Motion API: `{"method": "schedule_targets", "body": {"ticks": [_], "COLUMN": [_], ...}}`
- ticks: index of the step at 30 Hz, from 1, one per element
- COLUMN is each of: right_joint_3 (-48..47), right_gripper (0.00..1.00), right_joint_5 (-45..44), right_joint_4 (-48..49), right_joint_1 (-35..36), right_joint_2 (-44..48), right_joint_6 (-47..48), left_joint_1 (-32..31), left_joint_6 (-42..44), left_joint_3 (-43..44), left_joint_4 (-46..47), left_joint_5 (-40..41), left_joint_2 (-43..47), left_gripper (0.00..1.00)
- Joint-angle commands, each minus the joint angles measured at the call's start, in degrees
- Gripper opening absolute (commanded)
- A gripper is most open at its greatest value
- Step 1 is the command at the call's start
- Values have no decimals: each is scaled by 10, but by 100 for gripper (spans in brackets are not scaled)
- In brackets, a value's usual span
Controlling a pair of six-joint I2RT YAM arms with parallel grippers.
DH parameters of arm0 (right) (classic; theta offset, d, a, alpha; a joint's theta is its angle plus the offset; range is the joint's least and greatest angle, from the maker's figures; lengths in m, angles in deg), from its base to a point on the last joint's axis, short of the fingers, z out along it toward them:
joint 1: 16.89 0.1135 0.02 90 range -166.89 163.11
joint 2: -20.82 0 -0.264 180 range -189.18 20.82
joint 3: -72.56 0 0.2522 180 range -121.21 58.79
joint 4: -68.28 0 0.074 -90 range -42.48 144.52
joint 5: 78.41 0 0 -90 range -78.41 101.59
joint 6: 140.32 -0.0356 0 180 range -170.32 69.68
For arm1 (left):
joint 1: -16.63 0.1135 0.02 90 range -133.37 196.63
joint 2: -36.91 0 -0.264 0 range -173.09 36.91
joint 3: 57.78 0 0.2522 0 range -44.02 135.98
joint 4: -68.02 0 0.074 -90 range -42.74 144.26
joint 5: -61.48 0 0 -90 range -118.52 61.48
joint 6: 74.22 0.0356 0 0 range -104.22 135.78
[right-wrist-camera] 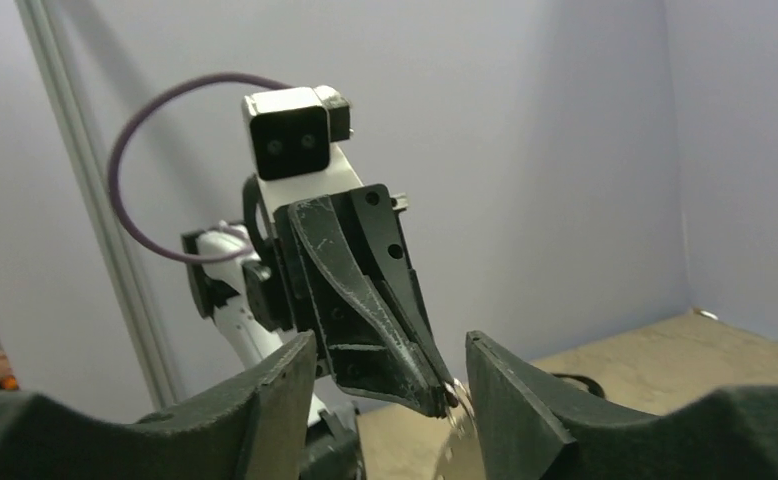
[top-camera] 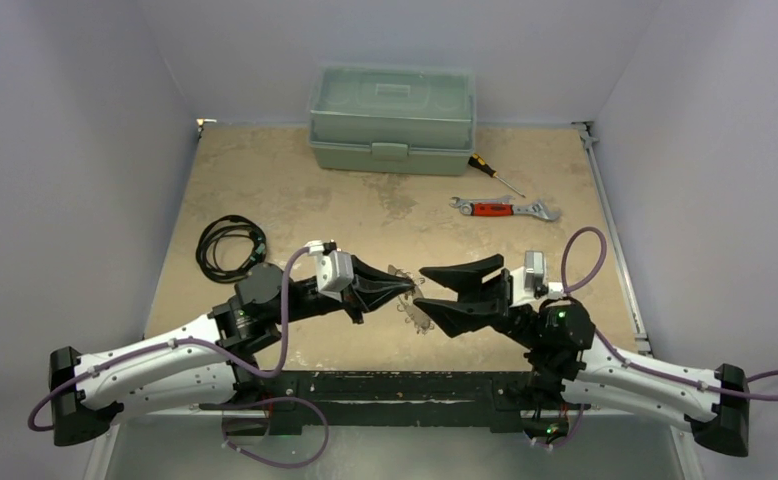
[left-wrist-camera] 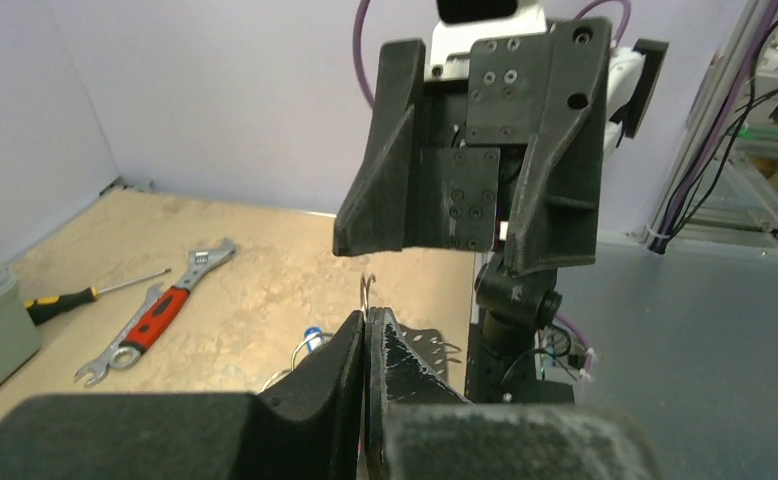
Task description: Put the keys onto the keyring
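Note:
My left gripper (top-camera: 408, 287) is shut on the keyring (top-camera: 412, 305), a thin silver wire loop held above the table's middle. In the left wrist view, the wire's end (left-wrist-camera: 367, 291) sticks up out of the closed jaws of the left gripper (left-wrist-camera: 369, 318). A blue-tagged key (left-wrist-camera: 312, 338) lies below by a curve of wire. My right gripper (top-camera: 423, 290) is open, and its fingers straddle the left gripper's tip. In the right wrist view, the right gripper (right-wrist-camera: 390, 350) brackets the left tip and the ring (right-wrist-camera: 458, 398). No red-tagged key shows.
A green toolbox (top-camera: 392, 118) stands at the back. A screwdriver (top-camera: 490, 172) and a red-handled wrench (top-camera: 505, 208) lie at the back right, and the wrench also shows in the left wrist view (left-wrist-camera: 160, 312). A coiled black cable (top-camera: 230, 247) lies at the left.

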Motion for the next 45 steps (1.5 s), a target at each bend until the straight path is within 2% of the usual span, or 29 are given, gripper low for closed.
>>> {"method": "schedule_targets", "body": {"ticks": [1,6,9,11,15,16,17,20,21,22,24,27,30,34,38,45], "right_joint_3": [-58,-104,-121,-123,-121,-123,-124,-118,-116,-117,-122,-157,-208,-223,-207,-214], "right_gripper": [61,66,65,63,62,62,62,62,63,64,68,73,78,79,75,59], "right_joint_5": [-33,-88,-154,-205,-207,-199,-193,-122,-105,-86,-65,-60,-76,-75,-43,-39], "right_joint_4": [-165,-288,-342,-365,-425,-447,-458,-465,-464,-464,-458,-466,-497,-507,-491,-477], "right_joint_1": [3,3,3,3,3,3,3,3,3,3,5,13,41,57,57,57], "right_joint_2": [20,32,15,1,-53,-72,-92,-154,-175,-200,-248,-336,-411,-456,-460,-508], "right_joint_6": [80,151,150,119,61,47,45,18,4,-5,-19,-31,-16,17,52,65], "left_joint_1": [2,2,2,2,3,3,3,3,3,3,3,3,4,4,4,4], "left_joint_6": [37,57,62,50,32,34,34,29,23,25,42,25,5,2,8,9], "left_joint_3": [39,61,56,38,12,12,13,14,18,23,32,35,40,49,40,34], "left_joint_4": [-65,-130,-158,-165,-206,-233,-256,-301,-314,-328,-352,-384,-412,-444,-442,-446], "left_joint_5": [15,22,41,82,228,271,317,464,513,542,563,600,589,584,558,550], "left_joint_2": [15,21,20,21,39,45,50,63,64,63,57,37,13,7,30,45], "left_gripper": [0,0,0,0,0,5,15,66,77,84,91,95,95,95,93,90]}}
